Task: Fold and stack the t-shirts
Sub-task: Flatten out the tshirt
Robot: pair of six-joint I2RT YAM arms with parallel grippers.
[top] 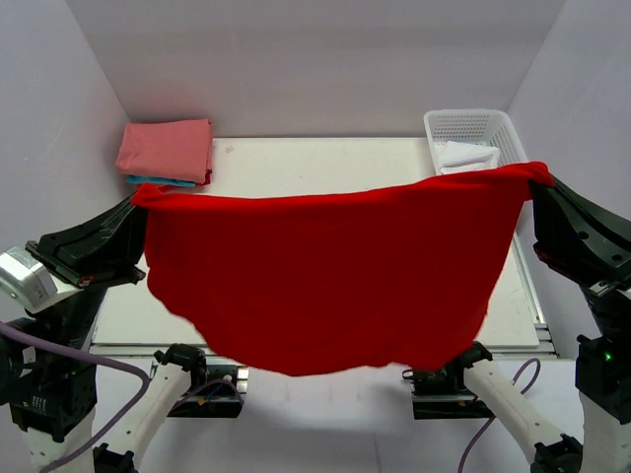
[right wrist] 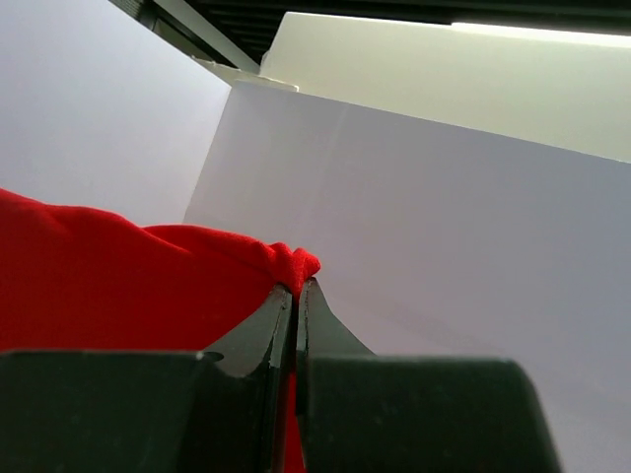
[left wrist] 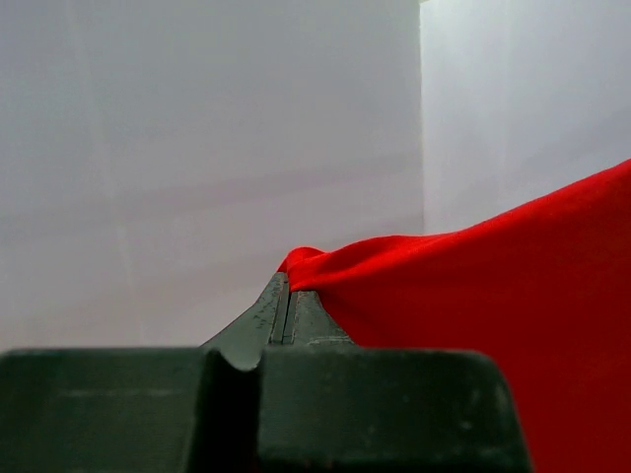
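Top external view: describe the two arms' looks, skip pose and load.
Left arm and right arm: white lower links, black joints and wrist housings. Lilac-grey cable loops at the left base. Fingers are dark, flat, tapering to points.

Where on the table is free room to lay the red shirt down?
Bare table shows along the far edge, between the folded pink stack and the white basket. Those two far corners are crowded. The middle is hidden behind the hanging red shirt.
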